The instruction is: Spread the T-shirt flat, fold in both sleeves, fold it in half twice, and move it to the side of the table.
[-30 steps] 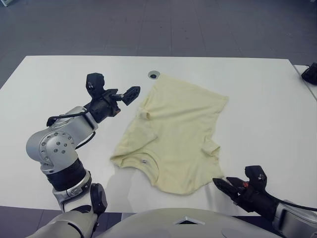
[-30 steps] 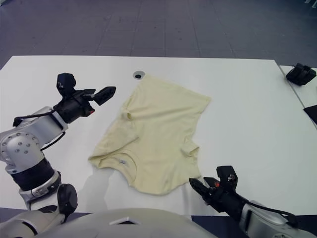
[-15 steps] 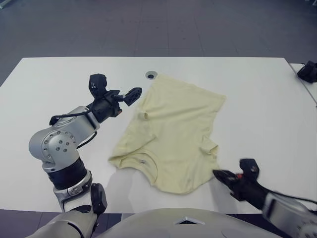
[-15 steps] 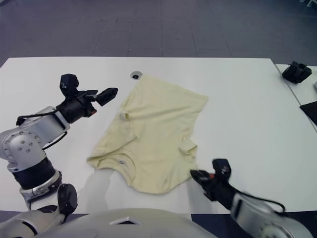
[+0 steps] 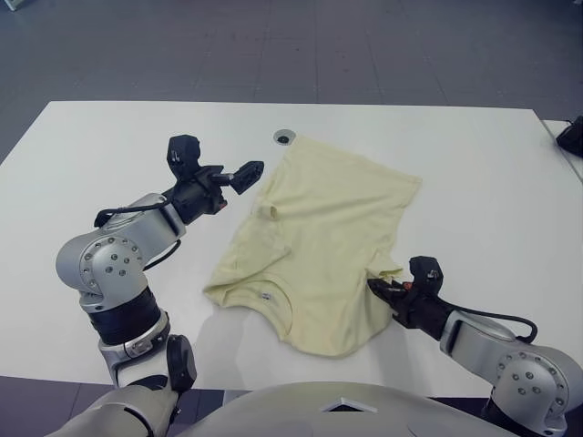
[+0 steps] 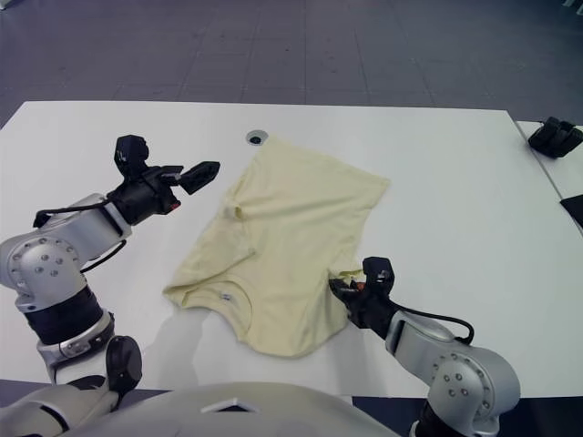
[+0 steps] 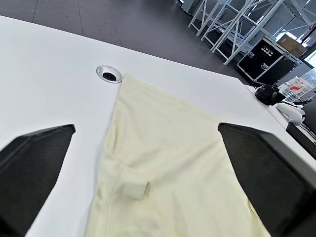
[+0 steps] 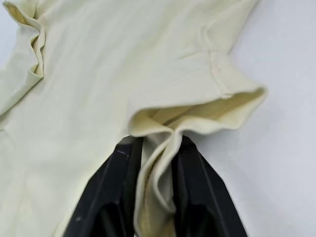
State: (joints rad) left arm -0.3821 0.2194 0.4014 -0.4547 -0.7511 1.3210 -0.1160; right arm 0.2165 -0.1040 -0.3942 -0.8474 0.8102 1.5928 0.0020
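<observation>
Over on the left of the tabletop [image 5: 82, 137], my left fingers [image 5: 246, 172] hang spread wide above the bare white surface, holding nothing. They point toward the T-shirt [image 5: 319, 228], whose left edge lies just beside their tips without touching. The bunched left sleeve [image 5: 265, 211] sits a little nearer to me than they do. I judge that I hold them open there so they are ready to take that edge or sleeve once the cloth needs pulling flat.

The pale yellow T-shirt lies in the middle of the tabletop, with its collar [image 5: 273, 305] toward the near edge. Its hem lies toward the far edge, where one corner comes close to a round cable hole [image 5: 284, 137]. It is rumpled and skewed, with both sleeves folded in on themselves, so by my reckoning the spreading is not yet done.

On the right, toward the near edge, my right fingers [image 5: 383, 291] sit low at the shirt's right side. They are closed narrowly on a fold of cloth at the right sleeve [image 5: 389, 269]. My right wrist view shows fabric pinched between the two black fingers, with the sleeve opening curling just beyond them. I take this grip as a hold for drawing that sleeve out to the right. It looks as if more than one layer is caught in the pinch.
</observation>
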